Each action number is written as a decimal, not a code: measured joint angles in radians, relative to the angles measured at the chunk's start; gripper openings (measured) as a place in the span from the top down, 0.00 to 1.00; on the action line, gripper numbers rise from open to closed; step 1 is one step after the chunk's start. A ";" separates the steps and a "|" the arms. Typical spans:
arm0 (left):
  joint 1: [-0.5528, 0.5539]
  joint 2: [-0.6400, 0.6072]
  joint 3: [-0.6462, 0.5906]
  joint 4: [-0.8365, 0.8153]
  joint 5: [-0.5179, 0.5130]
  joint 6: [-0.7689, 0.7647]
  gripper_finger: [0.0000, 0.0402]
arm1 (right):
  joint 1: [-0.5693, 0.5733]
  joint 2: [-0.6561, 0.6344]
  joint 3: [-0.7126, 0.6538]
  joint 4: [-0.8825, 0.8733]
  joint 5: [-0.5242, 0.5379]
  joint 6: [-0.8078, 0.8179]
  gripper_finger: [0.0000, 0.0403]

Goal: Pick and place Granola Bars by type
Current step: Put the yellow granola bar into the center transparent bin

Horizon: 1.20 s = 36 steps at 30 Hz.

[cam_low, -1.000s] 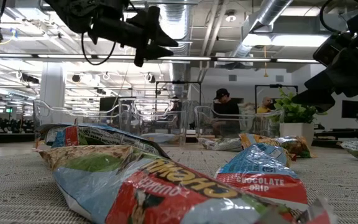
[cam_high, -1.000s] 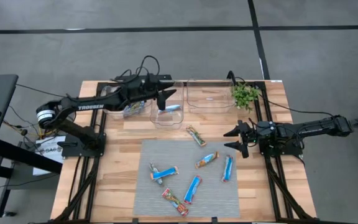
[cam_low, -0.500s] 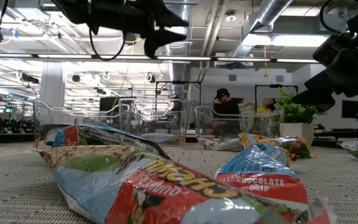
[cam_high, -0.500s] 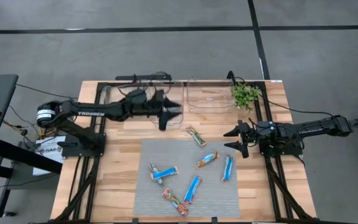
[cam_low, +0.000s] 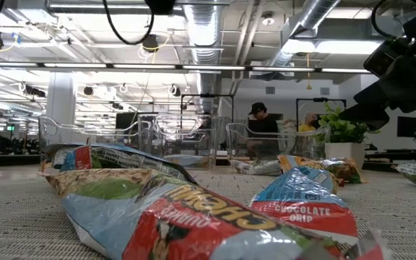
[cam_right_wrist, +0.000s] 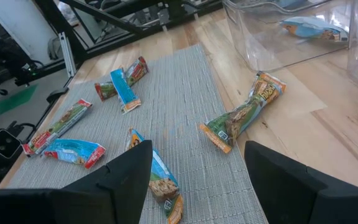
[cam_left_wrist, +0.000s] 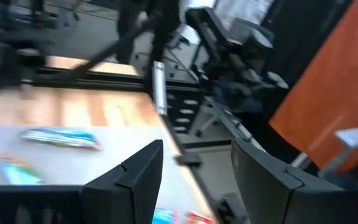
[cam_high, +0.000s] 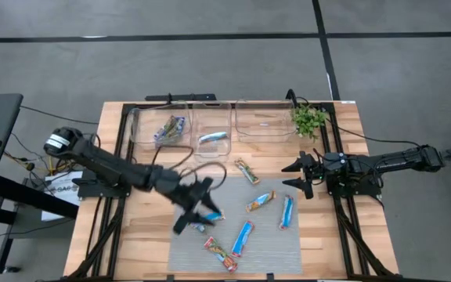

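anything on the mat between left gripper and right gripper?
High view: between the left gripper and right gripper lie two bars on the mat: an orange-blue bar and a blue bar.

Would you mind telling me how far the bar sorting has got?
Done: at least two bars lie in the left bin and one blue bar in the middle bin. In hand: nothing; the left gripper hangs open over the mat. The right gripper waits open at the mat's edge. Left: about six bars on the mat.
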 joint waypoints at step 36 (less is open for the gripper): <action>-0.095 0.332 0.479 -1.005 -0.161 -0.305 0.54 | 0.000 0.000 0.000 0.004 0.000 0.000 0.38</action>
